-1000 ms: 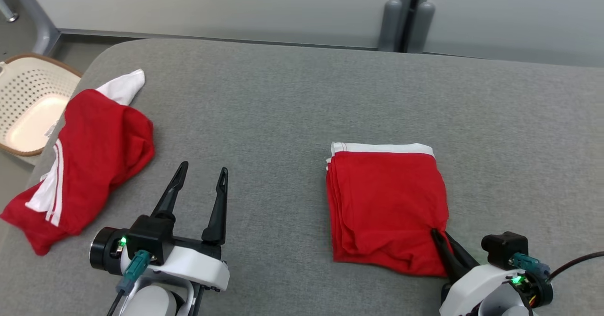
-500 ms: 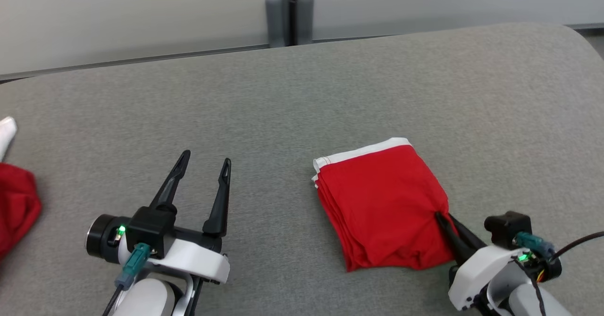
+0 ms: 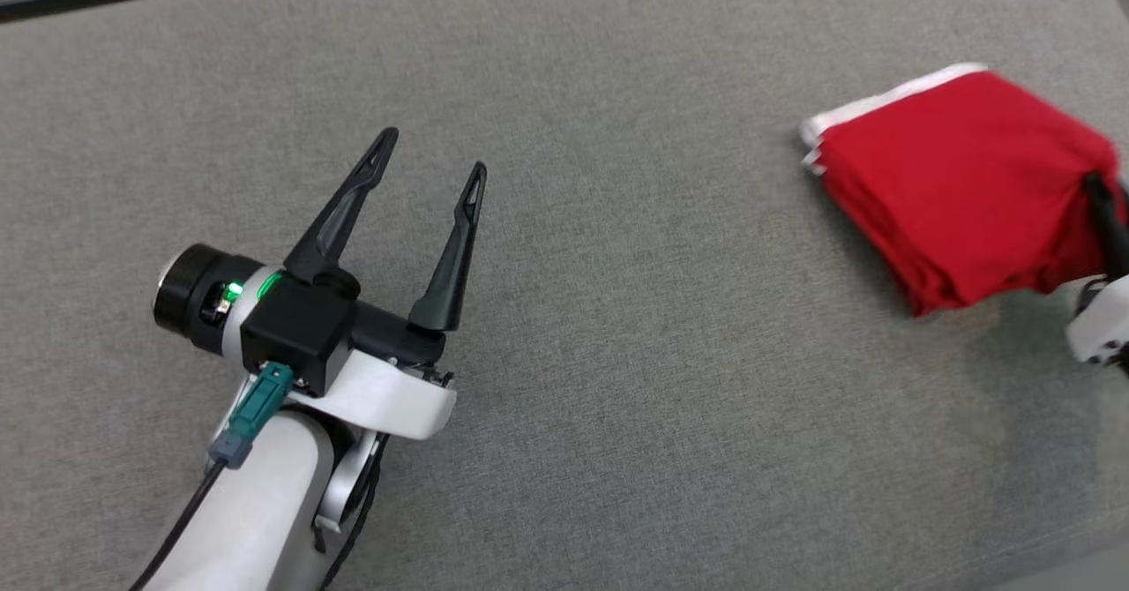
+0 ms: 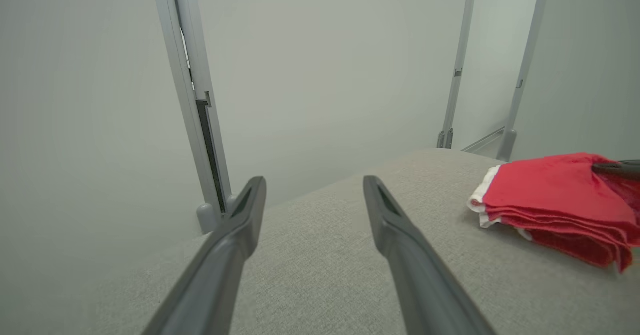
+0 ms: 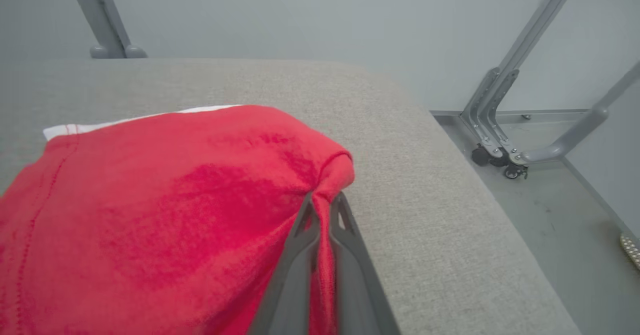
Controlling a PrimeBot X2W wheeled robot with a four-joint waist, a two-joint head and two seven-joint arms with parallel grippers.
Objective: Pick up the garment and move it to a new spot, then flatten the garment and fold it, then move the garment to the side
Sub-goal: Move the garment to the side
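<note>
Rightward on the grey fabric desk (image 3: 617,353), a folded red-and-white cloth garment (image 3: 961,168) is lying, its corner being pinched by the closed right fingers (image 5: 300,255); open, empty left fingers (image 3: 340,212) are hovering well apart.

White forearm (image 3: 256,494), black block (image 3: 295,340), teal plug (image 3: 260,397), dark jaws; right wrist (image 3: 1098,326) seemingly white.

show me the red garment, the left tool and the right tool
red garment (image 3: 957,176), head view, middle of its top fold
left tool (image 3: 433,152), head view, midway between its open fingertips
right tool (image 5: 324,202), right wrist view, midway between its fingertips
</note>
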